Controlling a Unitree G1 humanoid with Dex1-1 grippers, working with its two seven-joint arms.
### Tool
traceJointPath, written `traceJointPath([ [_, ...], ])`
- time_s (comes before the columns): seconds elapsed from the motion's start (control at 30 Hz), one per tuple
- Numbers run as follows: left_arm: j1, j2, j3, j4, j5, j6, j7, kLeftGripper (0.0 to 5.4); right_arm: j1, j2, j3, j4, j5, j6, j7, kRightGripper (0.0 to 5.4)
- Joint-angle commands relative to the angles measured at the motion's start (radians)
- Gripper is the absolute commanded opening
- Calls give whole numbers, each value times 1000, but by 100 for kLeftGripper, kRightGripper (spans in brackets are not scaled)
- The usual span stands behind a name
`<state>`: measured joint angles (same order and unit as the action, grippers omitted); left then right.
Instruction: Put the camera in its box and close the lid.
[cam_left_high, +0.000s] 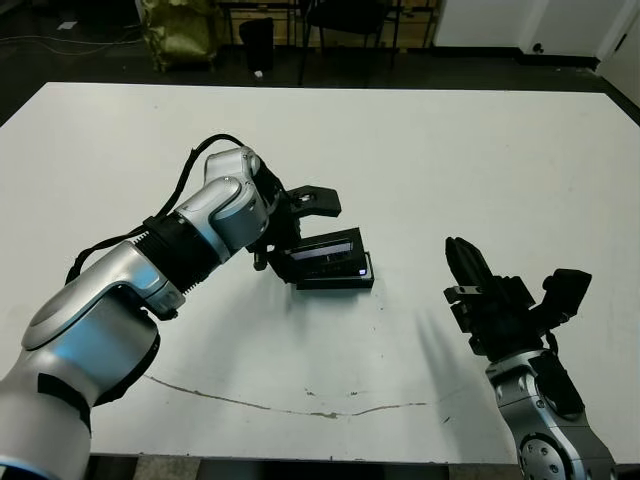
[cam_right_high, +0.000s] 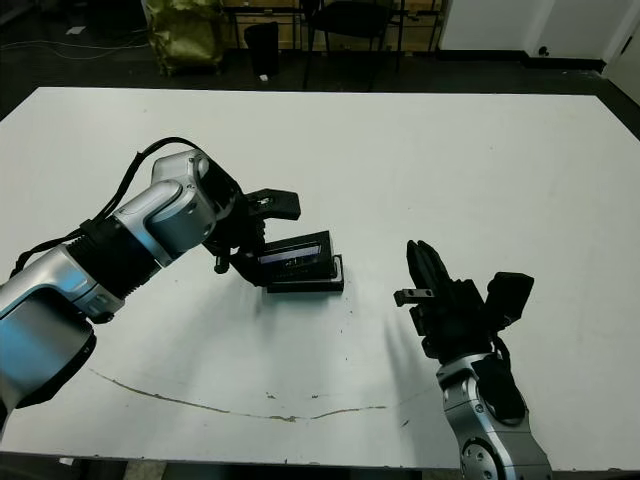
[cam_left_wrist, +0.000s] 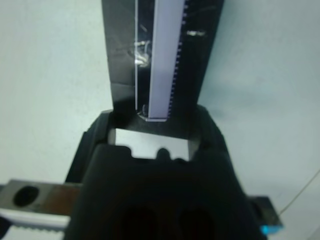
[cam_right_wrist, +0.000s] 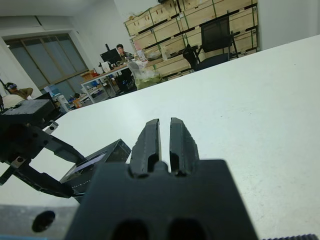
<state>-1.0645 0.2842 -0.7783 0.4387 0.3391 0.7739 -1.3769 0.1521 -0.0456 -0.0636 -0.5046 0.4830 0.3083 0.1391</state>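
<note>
The lid (cam_left_high: 327, 250), black with a glossy bluish window, is held face up, slightly tilted, over the box (cam_left_high: 340, 283), whose white lining shows at its right end. My left gripper (cam_left_high: 296, 230) is shut on the lid's left end, one finger on each long side. In the left wrist view the lid (cam_left_wrist: 160, 60) runs straight out from between the fingers. The camera is hidden. To the right of the box, my right gripper (cam_left_high: 463, 262) hovers over the table, shut and empty, its fingers (cam_right_wrist: 150, 140) nearly touching.
A thin dark crack (cam_left_high: 300, 405) runs along the white table near its front edge. Beyond the far edge stand chairs and a yellow-green bag (cam_left_high: 180, 35). In the right wrist view a person (cam_right_wrist: 120, 50) sits at a distant desk.
</note>
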Motion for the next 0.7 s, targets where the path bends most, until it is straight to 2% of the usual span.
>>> traceJointPath([
  [0.03, 70, -138, -47, 14, -38, -45, 26, 192, 16, -1, -8, 14, 4, 0, 5, 0],
  [0.13, 71, -140, -48, 25, -40, -112, 19, 192, 18, -1, -9, 13, 3, 3, 2, 0],
  [0.33, 72, -163, -60, 40, -26, -118, 15, 192, 20, 3, -11, 8, 11, 11, -11, 0],
  [0.43, 78, -174, -61, 46, -23, -160, 10, 192, 18, 2, -9, 16, 6, -4, -1, 0],
  [0.57, 90, -192, -35, 31, -18, -82, 40, 192, 19, 2, -8, 16, 6, -3, -1, 0],
  [0.7, 88, -197, -39, 3, -13, -86, 36, 190, 21, 1, -7, 15, -4, -6, -5, 0],
])
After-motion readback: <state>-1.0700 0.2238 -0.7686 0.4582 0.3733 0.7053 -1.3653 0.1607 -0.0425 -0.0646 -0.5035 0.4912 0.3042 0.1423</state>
